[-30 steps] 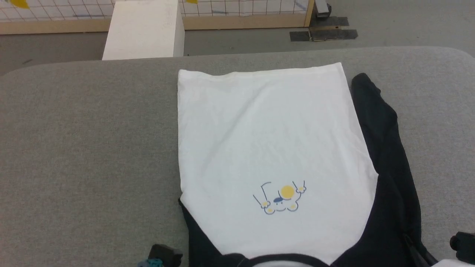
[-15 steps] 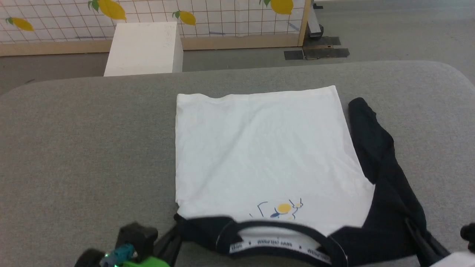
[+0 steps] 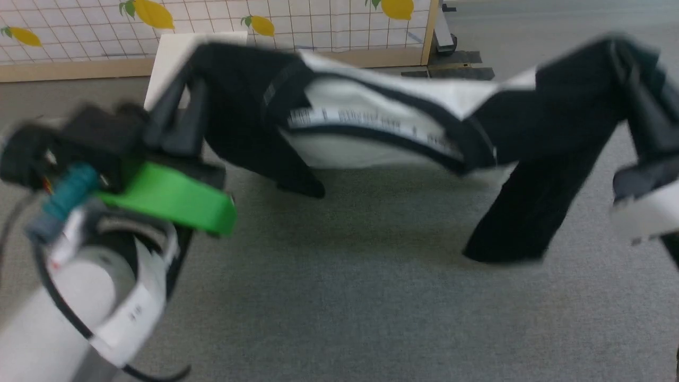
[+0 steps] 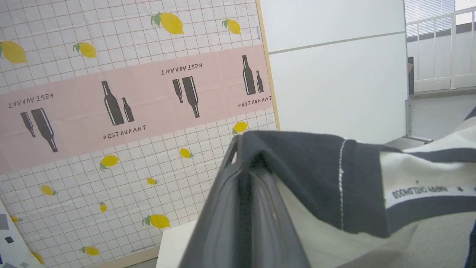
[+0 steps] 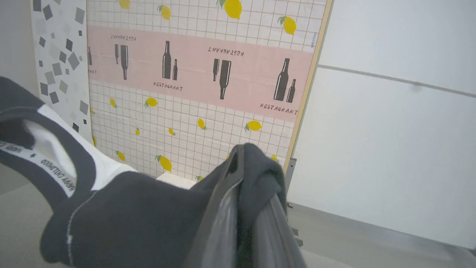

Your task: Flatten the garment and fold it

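We see the garment [image 3: 371, 132], a white T-shirt with black sleeves and a black neckband, held in the air above the grey table [image 3: 339, 307]. It is stretched from left to right between the two grippers (the head view is blurred, so fine detail there is lost).

The left gripper [image 4: 241, 156] holds the left end. Its two long dark fingers are pressed together, with black shoulder cloth pinched between them near the tips. From that pinch the shirt runs off toward the right.

The right gripper [image 5: 240, 158] holds the right end in the same way. Its fingers are clenched on a bunched fold of black cloth that wraps over the tips.

Between the two grips the neck opening sags and faces the near side. It shows the white inside of the shirt and a white tape with small printed letters.

One black sleeve [image 3: 509, 223] hangs down from the right part toward the table. We cannot tell whether its end touches the surface. A shorter black flap hangs below the left grip.

Beyond the far edge of the table stand a white box [image 3: 164, 53] and a lemon-print screen [image 3: 329, 21].
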You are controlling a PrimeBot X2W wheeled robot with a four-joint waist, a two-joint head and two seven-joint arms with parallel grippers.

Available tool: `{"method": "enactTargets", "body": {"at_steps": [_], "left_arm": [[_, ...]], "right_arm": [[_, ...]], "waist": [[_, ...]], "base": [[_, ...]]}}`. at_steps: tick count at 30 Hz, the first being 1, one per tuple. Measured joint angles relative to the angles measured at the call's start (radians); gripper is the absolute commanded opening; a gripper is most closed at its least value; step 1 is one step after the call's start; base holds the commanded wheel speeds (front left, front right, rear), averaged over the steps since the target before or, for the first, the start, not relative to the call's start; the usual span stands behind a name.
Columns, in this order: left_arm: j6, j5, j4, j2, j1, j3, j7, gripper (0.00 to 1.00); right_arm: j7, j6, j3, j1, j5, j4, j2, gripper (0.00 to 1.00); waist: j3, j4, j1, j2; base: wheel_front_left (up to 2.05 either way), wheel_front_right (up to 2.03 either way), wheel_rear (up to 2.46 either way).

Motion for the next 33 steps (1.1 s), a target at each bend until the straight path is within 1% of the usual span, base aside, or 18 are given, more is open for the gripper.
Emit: {"method": "enactTargets", "body": {"at_steps": [4, 8, 12, 16, 18, 23, 28, 33], "left_arm": [[-0.049, -0.002, 0.017, -0.001, -0.172, 0.019, 0.045, 0.00], [-0.096, -0.004, 0.047, -0.002, -0.314, 0.016, 0.108, 0.00], [-0.141, -0.016, 0.136, -0.013, -0.431, 0.009, 0.163, 0.00], [-0.184, -0.017, 0.264, -0.033, -0.554, 0.001, 0.182, 0.00], [-0.195, -0.015, 0.332, -0.044, -0.616, 0.004, 0.184, 0.00], [-0.237, 0.051, 0.521, -0.062, -0.846, -0.003, 0.156, 0.00], [-0.235, 0.098, 0.682, -0.117, -1.025, 0.001, 0.072, 0.00], [-0.238, 0.173, 0.813, -0.138, -1.123, -0.034, -0.042, 0.00]], "right_arm": [[0.018, 0.000, 0.053, -0.196, 0.013, 0.033, -0.029, 0.00], [0.058, 0.000, 0.083, -0.335, 0.043, 0.084, -0.021, 0.00], [0.099, 0.000, 0.089, -0.449, 0.053, 0.167, -0.013, 0.00], [0.111, 0.000, 0.083, -0.584, 0.054, 0.283, 0.006, 0.00], [0.104, 0.000, 0.088, -0.655, 0.044, 0.339, 0.010, 0.00], [0.051, 0.000, 0.108, -0.876, -0.022, 0.526, 0.042, 0.00], [-0.046, 0.000, 0.113, -1.064, -0.119, 0.725, 0.068, 0.00], [-0.143, 0.000, 0.096, -1.183, -0.191, 0.879, 0.081, 0.00]], "waist": [[0.017, -0.003, 0.0000, 0.0000], [0.040, -0.005, 0.0000, 0.0000], [0.075, -0.005, 0.0000, 0.0000], [0.128, -0.003, 0.0000, 0.0000], [0.159, -0.003, 0.0000, 0.0000], [0.258, -0.006, 0.0001, 0.0000], [0.360, -0.010, 0.0003, 0.0000], [0.457, -0.009, 0.0003, 0.0000]], "base": [[0.00, 0.00, 0.00], [0.00, 0.00, 0.00], [0.00, 0.00, 0.00], [0.00, 0.00, 0.00], [0.00, 0.00, 0.00], [0.00, 0.00, 0.00], [0.00, 0.00, 0.00], [0.00, 0.00, 0.00]]}}
